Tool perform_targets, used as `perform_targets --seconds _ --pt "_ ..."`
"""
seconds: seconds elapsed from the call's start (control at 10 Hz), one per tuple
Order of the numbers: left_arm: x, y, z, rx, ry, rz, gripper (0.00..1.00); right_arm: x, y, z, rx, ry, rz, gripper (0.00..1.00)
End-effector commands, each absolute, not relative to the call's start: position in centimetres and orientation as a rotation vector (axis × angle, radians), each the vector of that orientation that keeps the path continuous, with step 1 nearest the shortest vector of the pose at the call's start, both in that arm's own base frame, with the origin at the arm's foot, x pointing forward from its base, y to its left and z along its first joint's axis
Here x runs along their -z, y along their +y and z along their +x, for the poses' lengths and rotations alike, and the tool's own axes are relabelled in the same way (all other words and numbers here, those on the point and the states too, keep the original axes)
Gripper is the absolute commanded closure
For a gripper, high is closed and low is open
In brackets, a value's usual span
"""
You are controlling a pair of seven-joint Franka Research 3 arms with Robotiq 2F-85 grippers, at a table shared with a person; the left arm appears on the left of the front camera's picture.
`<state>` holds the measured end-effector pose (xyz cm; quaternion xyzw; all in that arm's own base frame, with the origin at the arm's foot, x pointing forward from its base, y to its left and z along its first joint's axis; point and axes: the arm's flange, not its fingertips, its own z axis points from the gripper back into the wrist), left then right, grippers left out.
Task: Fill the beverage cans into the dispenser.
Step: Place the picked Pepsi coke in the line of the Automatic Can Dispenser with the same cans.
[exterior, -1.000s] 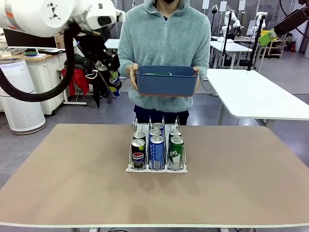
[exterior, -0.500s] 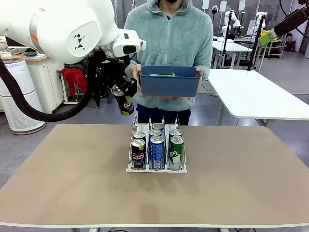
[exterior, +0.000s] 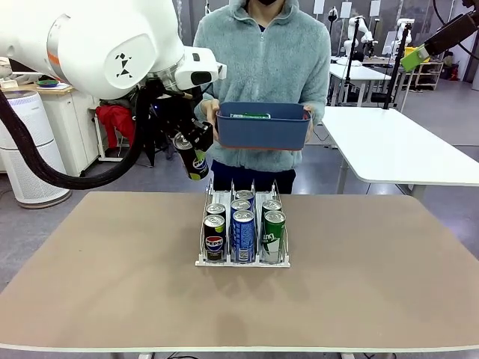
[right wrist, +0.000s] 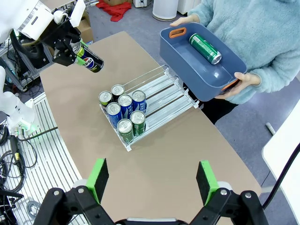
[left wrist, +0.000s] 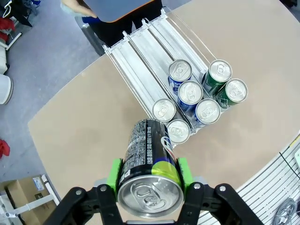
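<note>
The left gripper (left wrist: 149, 174) was clamped on a black metal drink can (left wrist: 146, 140), tilted in the air near the clear three-lane rack (left wrist: 140, 56). Next, probably, the can needed lowering into the rack's empty back.

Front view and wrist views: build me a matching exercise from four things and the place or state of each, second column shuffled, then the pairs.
1. raised black can
2. green can lying flat
3. right pincer
4. dispenser

A. standing on the table
B. open, holding nothing
C. clamped in the left pincer
D. inside the blue bin

Pairs: 1-C, 2-D, 3-B, 4-A
</note>
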<state>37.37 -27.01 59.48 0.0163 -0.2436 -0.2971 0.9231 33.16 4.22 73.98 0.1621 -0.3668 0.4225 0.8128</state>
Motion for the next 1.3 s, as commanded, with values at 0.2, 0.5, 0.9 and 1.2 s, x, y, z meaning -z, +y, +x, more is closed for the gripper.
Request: perform_targets --seconds 0.2,0.5,0.9,1.2 --pt "-59.7 -28.7 35.9 0.479 -0.51 0.135 0.42 -73.9 4.3 33.2 -0.904 -0.781 0.346 0.0" --pt "-58.2 -31.8 32.2 0.534 -0.539 0.117 0.42 -73.9 4.3 33.2 -0.904 -0.781 0.346 0.0" --pt "-53.5 -33.2 28.1 0.735 -0.503 0.115 0.42 -73.9 4.3 33.2 -0.904 -0.781 0.346 0.0" --pt "-48.8 -33.2 27.8 0.788 -0.448 0.089 0.42 -73.9 4.3 33.2 -0.904 -0.781 0.346 0.0"
